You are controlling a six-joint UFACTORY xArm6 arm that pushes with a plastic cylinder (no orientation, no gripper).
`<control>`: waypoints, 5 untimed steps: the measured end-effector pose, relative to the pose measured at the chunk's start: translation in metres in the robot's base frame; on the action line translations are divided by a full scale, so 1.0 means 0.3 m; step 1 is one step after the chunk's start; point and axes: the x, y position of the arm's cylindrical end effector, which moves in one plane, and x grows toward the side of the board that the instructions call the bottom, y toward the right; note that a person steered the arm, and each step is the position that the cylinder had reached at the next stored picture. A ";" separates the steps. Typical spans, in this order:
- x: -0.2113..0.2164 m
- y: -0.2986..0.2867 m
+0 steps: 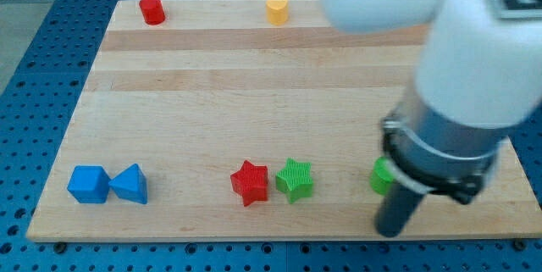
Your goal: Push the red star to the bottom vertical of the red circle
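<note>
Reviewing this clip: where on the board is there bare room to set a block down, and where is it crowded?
The wide middle of the board is bare, between the red circle and yellow block at the view's top and the bottom row. Crowded: blue cube against blue triangle; red star against green star; my tip beside a partly hidden green block.

Setting: robotics laboratory bench. Evidence: blue perforated metal base (34,69) with a regular grid of mounting holes, visible along the frame's left, bottom and right edges; pale wooden board (254,77) laid upon it as a work surface; large white and grey robot arm (474,77) filling the upper right; small coloured plastic test blocks scattered on the board.
</note>
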 end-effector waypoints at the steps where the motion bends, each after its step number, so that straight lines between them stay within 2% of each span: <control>1: 0.000 -0.204; 3: -0.008 -0.488; 5: -0.077 -0.437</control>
